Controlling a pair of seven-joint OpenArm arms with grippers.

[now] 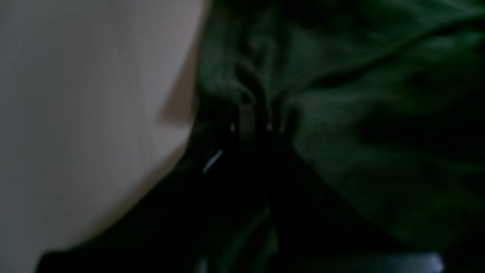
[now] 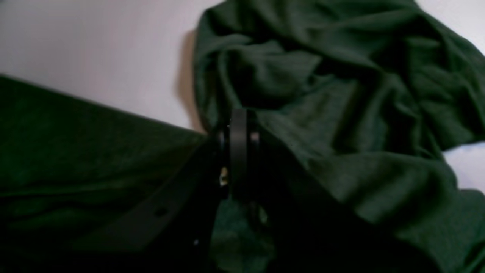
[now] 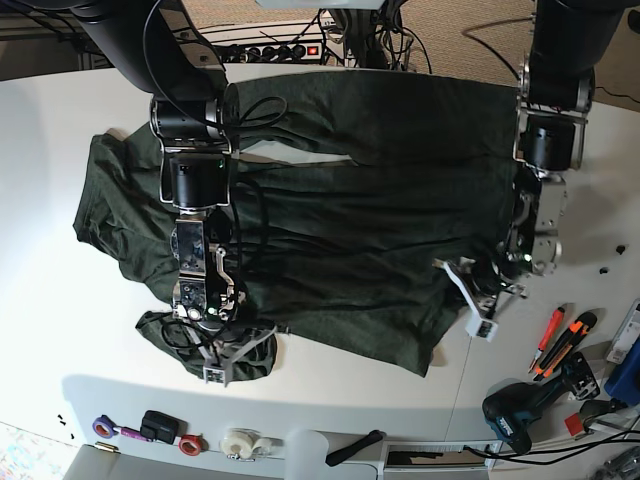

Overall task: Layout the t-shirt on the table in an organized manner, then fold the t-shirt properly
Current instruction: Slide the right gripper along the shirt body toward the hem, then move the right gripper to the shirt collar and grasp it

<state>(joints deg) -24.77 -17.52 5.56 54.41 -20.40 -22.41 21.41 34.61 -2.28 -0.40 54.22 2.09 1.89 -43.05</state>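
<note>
The dark green t-shirt [image 3: 370,200] lies spread and wrinkled across the white table [image 3: 40,300], with a bunched lump at its lower left corner [image 3: 170,330]. My right gripper [image 3: 215,352] is down on that lump. In the right wrist view its fingers [image 2: 238,151] are closed with the t-shirt [image 2: 341,113] pinched between them and draped to both sides. My left gripper [image 3: 480,305] is at the shirt's lower right edge. In the blurred left wrist view its fingers [image 1: 248,117] are together on a fold of the t-shirt [image 1: 360,94], next to bare table [image 1: 75,113].
Orange-handled tools [image 3: 557,340] and a dark drill [image 3: 525,412] lie at the right front. A blue box [image 3: 628,372] is at the right edge. Tape rolls [image 3: 238,442] and small items line the front edge. A power strip [image 3: 265,50] and cables lie at the back.
</note>
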